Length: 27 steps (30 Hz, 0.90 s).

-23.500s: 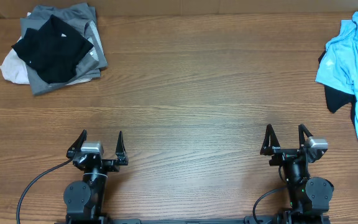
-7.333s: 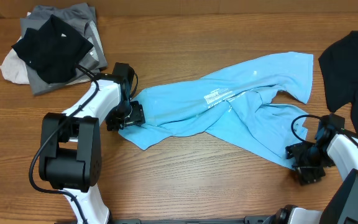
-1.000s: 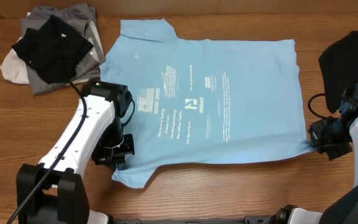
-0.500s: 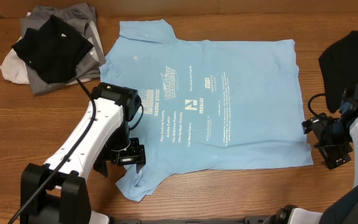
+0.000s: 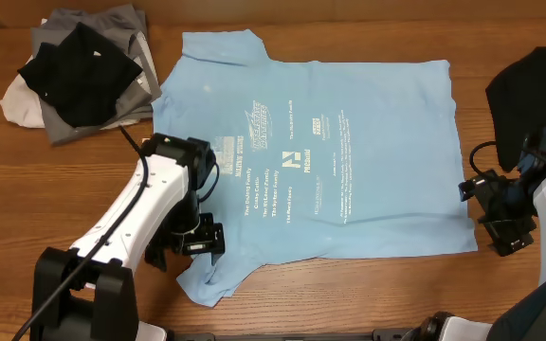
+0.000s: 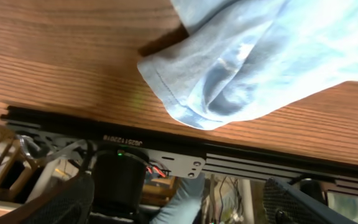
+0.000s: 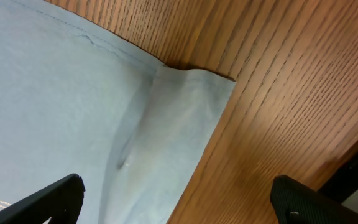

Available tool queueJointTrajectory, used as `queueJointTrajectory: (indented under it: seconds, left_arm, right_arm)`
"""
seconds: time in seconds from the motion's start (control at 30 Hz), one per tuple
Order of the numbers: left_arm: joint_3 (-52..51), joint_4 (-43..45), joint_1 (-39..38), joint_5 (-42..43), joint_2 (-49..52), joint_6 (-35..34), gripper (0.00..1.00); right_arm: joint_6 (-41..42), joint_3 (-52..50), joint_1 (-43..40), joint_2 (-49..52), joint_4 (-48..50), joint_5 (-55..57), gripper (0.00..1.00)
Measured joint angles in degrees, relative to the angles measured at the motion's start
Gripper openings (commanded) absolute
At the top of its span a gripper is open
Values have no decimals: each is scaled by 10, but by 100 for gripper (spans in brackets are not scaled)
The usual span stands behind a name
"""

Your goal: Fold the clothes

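The light sky-blue T-shirt [image 5: 349, 189] lies spread flat on the table, printed lettering up, collar toward the left. My left gripper [image 5: 186, 252] is open and empty just above its near-left sleeve [image 5: 218, 275]. That sleeve shows in the left wrist view [image 6: 229, 68], ahead of the wide-apart fingers [image 6: 61, 202]. My right gripper [image 5: 488, 214] is open and empty beside the shirt's near-right hem corner [image 5: 464, 237]. In the right wrist view the corner [image 7: 185, 112] lies flat between the spread fingers [image 7: 48, 199].
A pile of black, grey and white clothes [image 5: 79, 71] sits at the far left. A black shirt [image 5: 534, 85] lies at the right edge. The table's front edge and frame [image 6: 166, 146] are close beyond the sleeve.
Both grippers have opened and let go of the shirt: the left off the near sleeve, the right off the hem corner. The shirt now lies flat.
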Motion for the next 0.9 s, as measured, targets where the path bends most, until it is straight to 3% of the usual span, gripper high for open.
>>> queueJointTrajectory:
  seconds: [0.47, 0.7, 0.9]
  left_arm:
    - [-85, 142, 0, 17, 0, -32, 84]
    - [-112, 157, 0, 17, 0, -52, 69]
    - [-131, 178, 0, 17, 0, -58, 64]
  right_arm:
    - [-4, 0, 0, 0, 19, -46, 100]
    - [-8, 0, 0, 0, 22, -49, 99]
    - [-8, 0, 0, 0, 22, -49, 99]
